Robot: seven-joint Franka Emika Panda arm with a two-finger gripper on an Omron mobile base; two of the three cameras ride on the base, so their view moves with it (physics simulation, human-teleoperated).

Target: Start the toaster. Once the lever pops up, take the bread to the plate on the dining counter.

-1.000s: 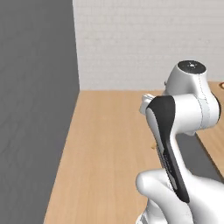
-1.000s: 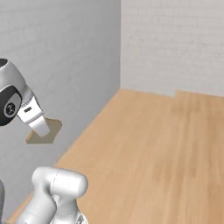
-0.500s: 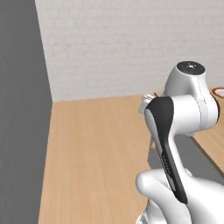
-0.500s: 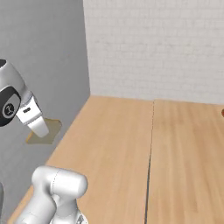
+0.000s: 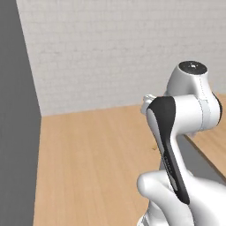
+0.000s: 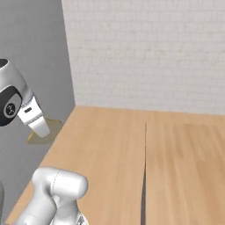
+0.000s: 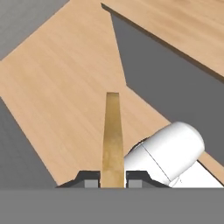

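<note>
My gripper point(image 7: 113, 178) is shut on the bread point(image 7: 113, 140), a thin tan slice seen edge-on that stands up between the two dark fingertips. From the right base view, the same bread point(image 6: 55, 127) shows as a tan square behind a white finger of the gripper point(image 6: 41, 132), held in the air at the left, in front of a grey wall. Below it lies a light wood surface point(image 6: 114, 158); I cannot tell whether this is the dining counter. The toaster and the plate are out of view.
A white brick wall point(image 5: 110, 53) closes the far side and a flat grey panel point(image 5: 17, 132) stands at the left. A dark seam point(image 6: 145, 167) splits the wood surface. Under the hand, a grey gap point(image 7: 175, 74) separates two wood surfaces.
The whole picture has shifted in both base views, so the cameras have moved; the grey panel now takes up less of the frame. The arm keeps its pose with the bread still gripped.
</note>
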